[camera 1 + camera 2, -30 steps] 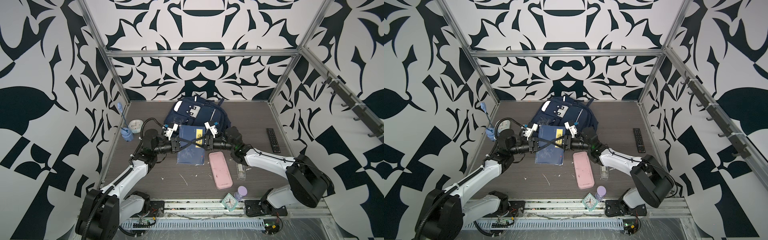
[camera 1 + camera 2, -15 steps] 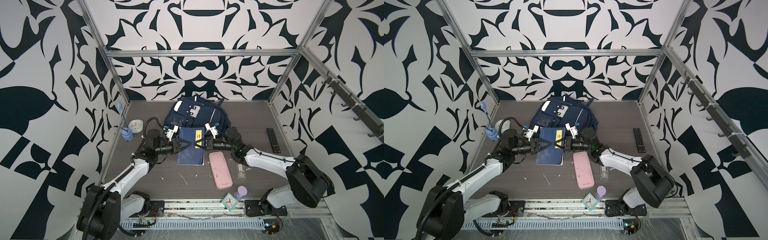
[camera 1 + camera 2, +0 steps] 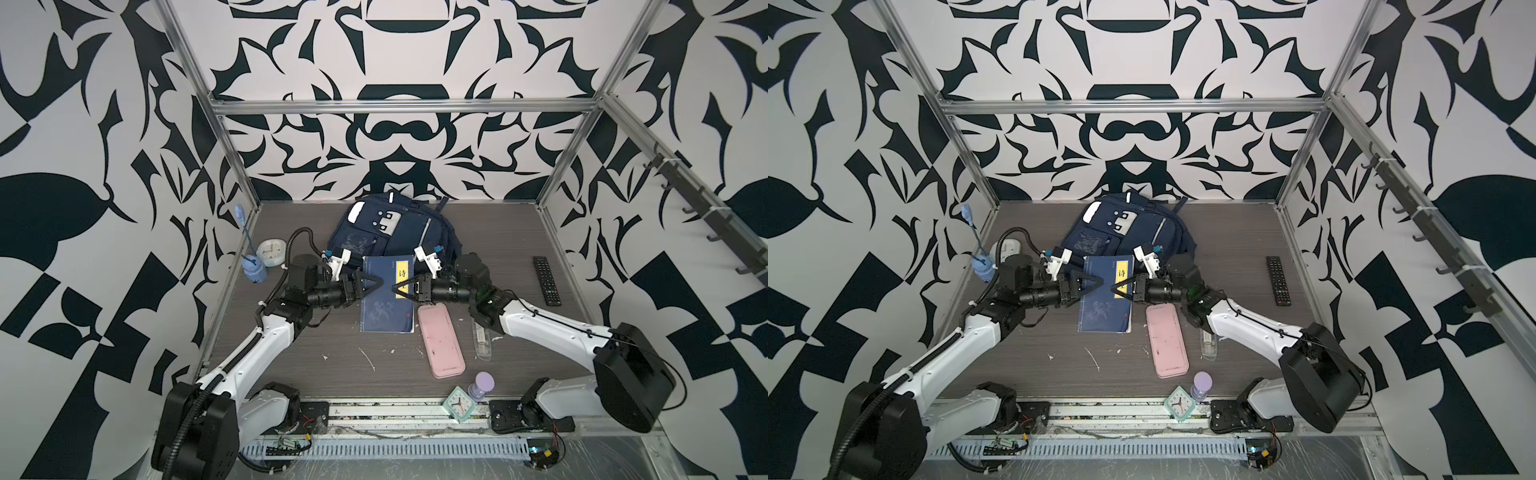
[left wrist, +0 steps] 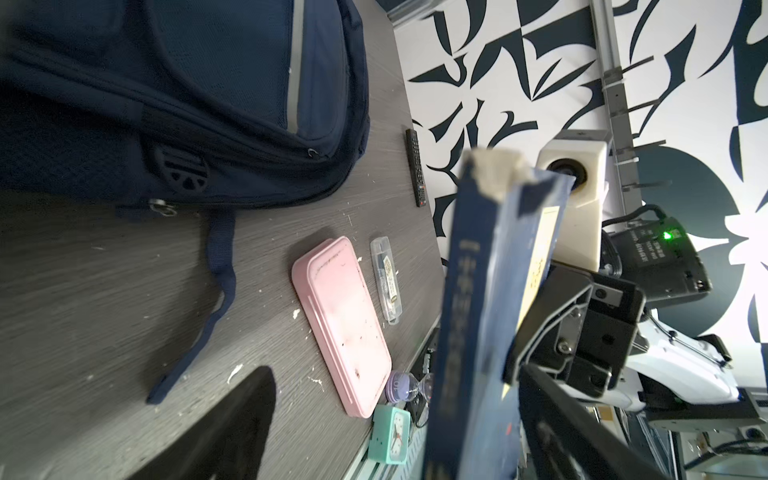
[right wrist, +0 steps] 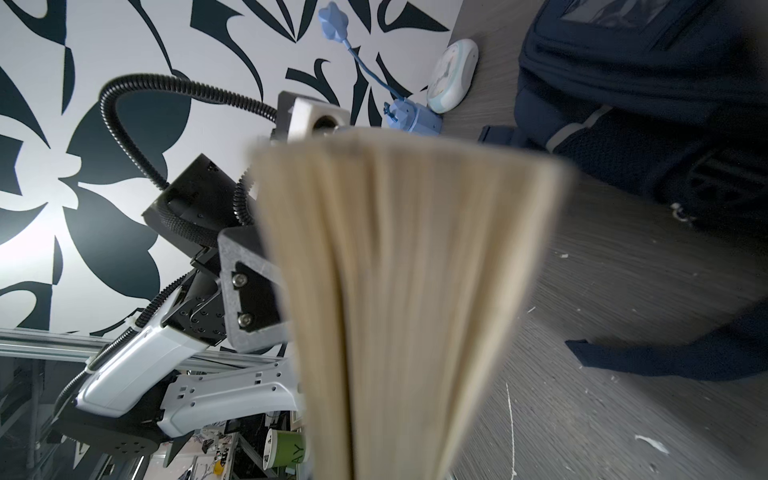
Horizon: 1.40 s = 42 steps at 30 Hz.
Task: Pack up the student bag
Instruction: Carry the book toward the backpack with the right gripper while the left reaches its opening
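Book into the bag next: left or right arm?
Right. The right gripper is shut on the blue book, while the left gripper stands open at its spine, holding nothing. The student bag lies just beyond both.

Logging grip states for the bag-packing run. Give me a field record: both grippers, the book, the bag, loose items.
left gripper: open, fingers on either side of the blue book at its spine edge
right gripper: shut on blue book's page edge
blue book: between both grippers, just in front of student bag
student bag: lying at the table's back; cannot tell if unzipped
loose items: pink case, clear case, remote, all right of the book
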Available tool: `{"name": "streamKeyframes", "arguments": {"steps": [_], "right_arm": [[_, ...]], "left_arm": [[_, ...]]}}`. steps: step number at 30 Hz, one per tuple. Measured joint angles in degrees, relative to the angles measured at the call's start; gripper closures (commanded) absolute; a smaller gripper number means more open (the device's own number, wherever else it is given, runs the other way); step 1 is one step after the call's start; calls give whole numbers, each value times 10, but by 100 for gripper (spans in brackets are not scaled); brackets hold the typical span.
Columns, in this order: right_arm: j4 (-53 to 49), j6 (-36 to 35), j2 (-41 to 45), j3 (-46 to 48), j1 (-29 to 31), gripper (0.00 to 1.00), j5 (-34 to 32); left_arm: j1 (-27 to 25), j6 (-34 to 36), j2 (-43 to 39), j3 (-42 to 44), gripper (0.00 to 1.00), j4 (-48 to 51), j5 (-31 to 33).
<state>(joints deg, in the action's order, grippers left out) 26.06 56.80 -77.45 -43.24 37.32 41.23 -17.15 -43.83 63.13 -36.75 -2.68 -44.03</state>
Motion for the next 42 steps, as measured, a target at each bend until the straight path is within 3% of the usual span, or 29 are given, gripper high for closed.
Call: {"name": "streamKeyframes", "arguments": {"steps": [10, 16, 25, 33, 42], "right_arm": [[-113, -30, 63, 0, -141, 100, -8], [-253, -67, 107, -3, -231, 100, -76], [-415, -118, 143, -28, -284, 100, -169], [-520, -163, 214, -28, -304, 100, -236], [-582, -198, 256, -28, -316, 100, -256]], "left_arm": [[37, 73, 9, -56, 7, 129, 59], [24, 105, 57, -110, 10, 185, 135], [-88, 145, 231, -290, 19, 244, 255], [-213, 227, 454, -566, 23, 355, 414], [-283, 314, 641, -772, 30, 454, 541]]}}
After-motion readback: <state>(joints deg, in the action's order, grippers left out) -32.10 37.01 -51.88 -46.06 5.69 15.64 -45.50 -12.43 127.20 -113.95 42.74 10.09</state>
